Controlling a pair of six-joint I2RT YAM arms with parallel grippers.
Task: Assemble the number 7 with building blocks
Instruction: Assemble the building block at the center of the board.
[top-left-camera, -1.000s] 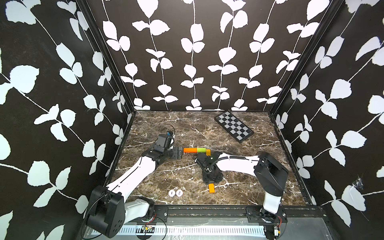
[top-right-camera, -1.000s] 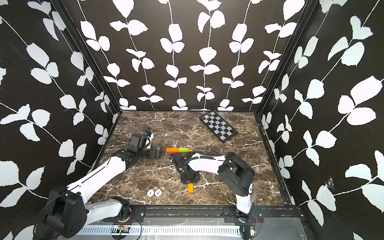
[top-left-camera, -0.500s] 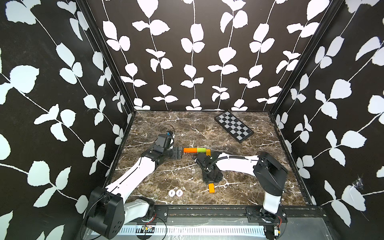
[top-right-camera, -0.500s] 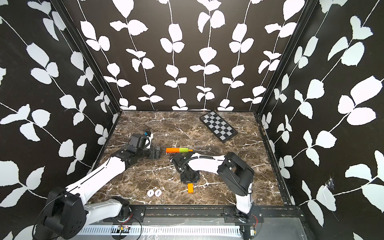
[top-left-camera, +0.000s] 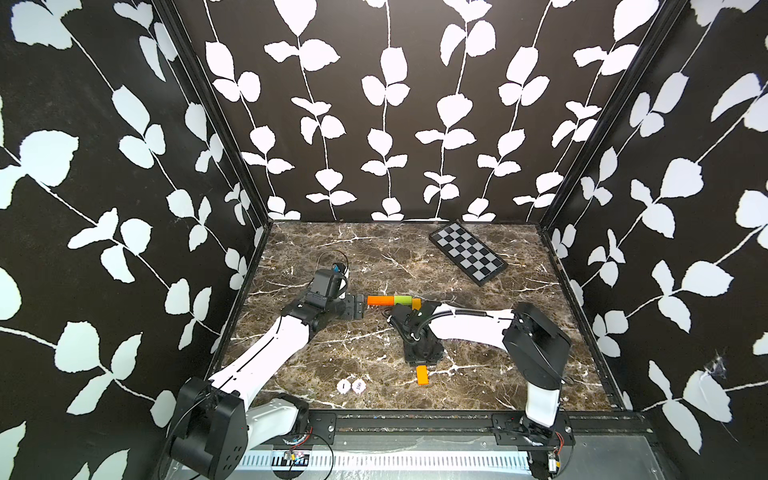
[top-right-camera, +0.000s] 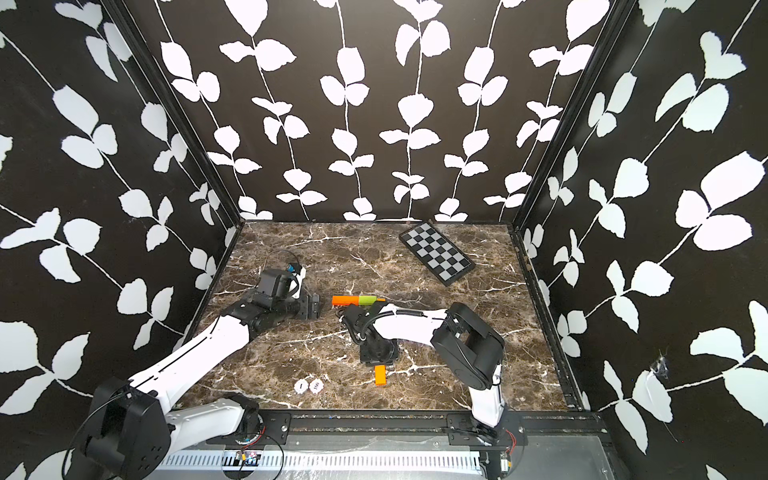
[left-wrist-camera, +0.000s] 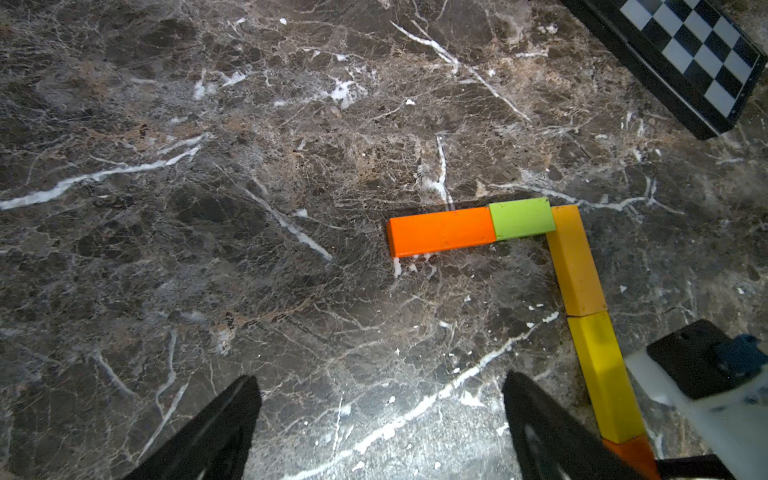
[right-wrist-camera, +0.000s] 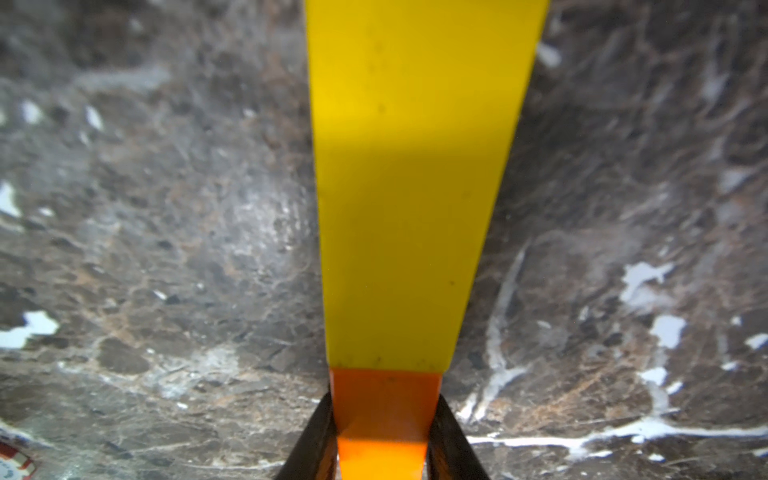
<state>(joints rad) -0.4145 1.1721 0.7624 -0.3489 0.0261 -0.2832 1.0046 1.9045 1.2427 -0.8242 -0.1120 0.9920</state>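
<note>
Tabletop (top-left-camera: 374, 257): dark brown marble pattern, white veins. Walls (top-left-camera: 374, 104): black, with white leaf-and-vine print. Checkerboard (top-left-camera: 467, 253): black and grey squares, black frame.

Colour sequence, bar by bar: first orange bar (left-wrist-camera: 440, 231), yellow-green block (left-wrist-camera: 521, 218), amber-yellow bar (left-wrist-camera: 575, 262) (duller than its neighbour), bright yellow bar (left-wrist-camera: 602, 374), second orange bar (top-left-camera: 422, 375).

Two round tokens (top-left-camera: 351, 386): white, dark markings.

Left arm (top-left-camera: 270, 353) and right arm (top-left-camera: 465, 328): white shells, black joints. Left gripper (left-wrist-camera: 380, 380) and right gripper (right-wrist-camera: 384, 415): black.
</note>
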